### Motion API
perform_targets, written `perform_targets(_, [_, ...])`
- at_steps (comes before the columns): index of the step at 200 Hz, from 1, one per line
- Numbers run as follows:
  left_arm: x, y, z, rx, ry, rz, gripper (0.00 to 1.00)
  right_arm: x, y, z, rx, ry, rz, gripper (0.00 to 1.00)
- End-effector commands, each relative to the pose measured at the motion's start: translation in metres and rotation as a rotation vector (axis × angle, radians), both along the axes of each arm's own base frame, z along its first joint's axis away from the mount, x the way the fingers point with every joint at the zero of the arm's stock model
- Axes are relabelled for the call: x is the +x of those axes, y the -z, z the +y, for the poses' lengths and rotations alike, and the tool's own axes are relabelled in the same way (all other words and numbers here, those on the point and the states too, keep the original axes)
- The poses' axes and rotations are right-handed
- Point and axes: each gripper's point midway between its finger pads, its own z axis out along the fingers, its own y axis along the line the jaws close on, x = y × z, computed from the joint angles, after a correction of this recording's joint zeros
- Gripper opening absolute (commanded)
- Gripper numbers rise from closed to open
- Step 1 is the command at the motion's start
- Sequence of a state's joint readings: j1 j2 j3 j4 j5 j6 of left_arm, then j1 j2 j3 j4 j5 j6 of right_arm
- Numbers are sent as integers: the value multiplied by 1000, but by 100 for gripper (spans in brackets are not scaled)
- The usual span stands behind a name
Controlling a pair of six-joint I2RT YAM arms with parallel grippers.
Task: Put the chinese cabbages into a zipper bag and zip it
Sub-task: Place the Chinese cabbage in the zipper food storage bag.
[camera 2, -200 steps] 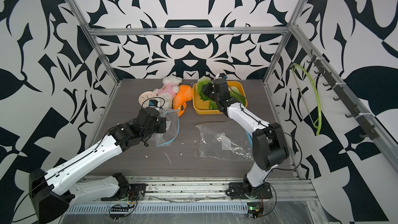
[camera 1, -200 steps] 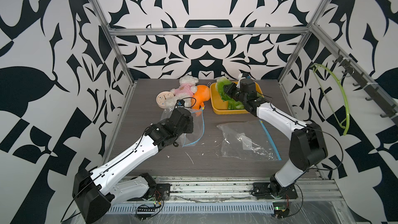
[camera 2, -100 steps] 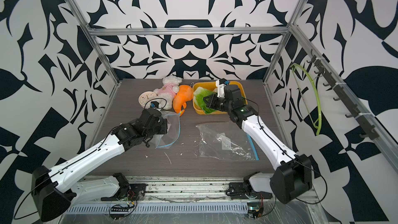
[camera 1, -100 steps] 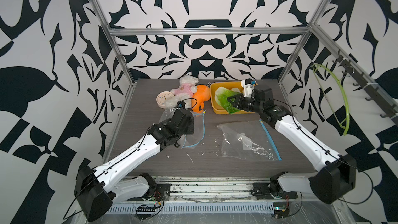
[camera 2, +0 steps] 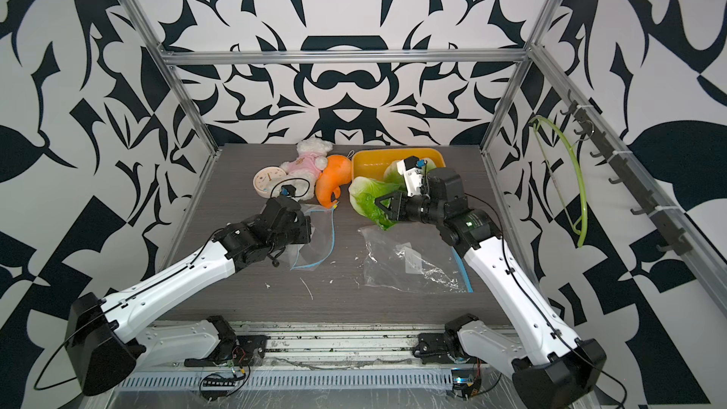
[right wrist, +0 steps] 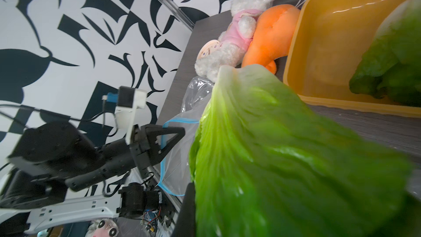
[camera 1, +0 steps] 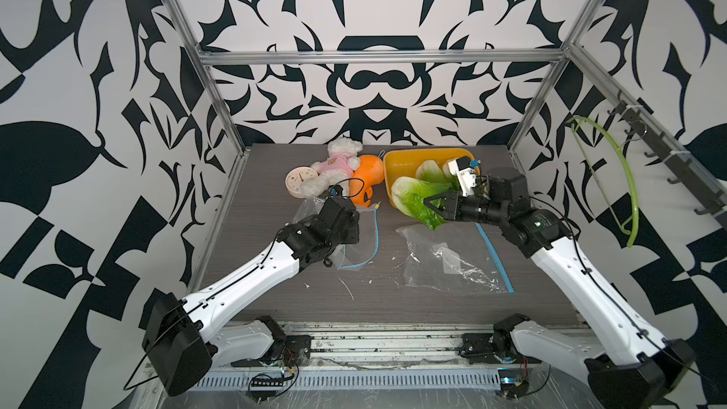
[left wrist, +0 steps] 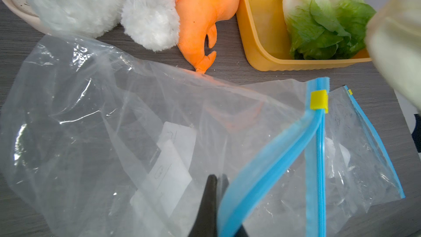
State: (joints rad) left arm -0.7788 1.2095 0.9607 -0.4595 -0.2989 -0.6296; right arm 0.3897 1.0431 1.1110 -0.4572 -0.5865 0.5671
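Both top views show three cabbages: one cabbage [camera 1: 411, 196] clamped in my right gripper [camera 1: 429, 203] over the bin's [camera 1: 393, 163] 7 o'clock corner, its long axis running stem at 10 o'clock to leaves at 4. Two cabbages [left wrist: 319, 23] lie inside the bin. Of two bags, my left gripper [left wrist: 216, 178] pinches one bag [left wrist: 136, 110].

counter [camera 1: 267, 210]: grey woodgrain | far edge: clock [camera 1: 297, 182], white teddy [camera 1: 338, 163], orange plush [camera 1: 368, 175], yellow tub [camera 1: 401, 163] | centre-right: clear zipper bag [camera 1: 448, 261], flat | front: white scraps [camera 1: 346, 287]

Cabbage [camera 1: 409, 198] white and green; tub [camera 1: 396, 163] yellow; plush [camera 1: 368, 175] orange; bag [left wrist: 114, 110] clear, blue-edged, yellow slider [left wrist: 319, 101]; walls [camera 1: 377, 53] black-and-white swirls.
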Motion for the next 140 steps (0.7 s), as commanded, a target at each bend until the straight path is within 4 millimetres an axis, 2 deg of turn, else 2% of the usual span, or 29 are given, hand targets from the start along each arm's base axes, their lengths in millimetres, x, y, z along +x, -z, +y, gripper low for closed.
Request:
perform_targets(1, [6,-8,-8,-38,3,-14,0,-26,-24,13,76,-97,-34,0])
perform_targets(38, [7,-12,-12,-59,10,-24,0,-47,-33,26,108,-154,-42,0])
perform_targets(89, [6,-19,-12,-83,8,-31,0,-63,-10,52,53,-216,-7,0])
perform_targets(124, [7,-28,-15,-100,20,-53,0,-63,13,54,-17,-209,29,0])
perform_targets(140, [6,-33,-15,-93,30,-54,0,-66,17,56,-25,-214,27,0])
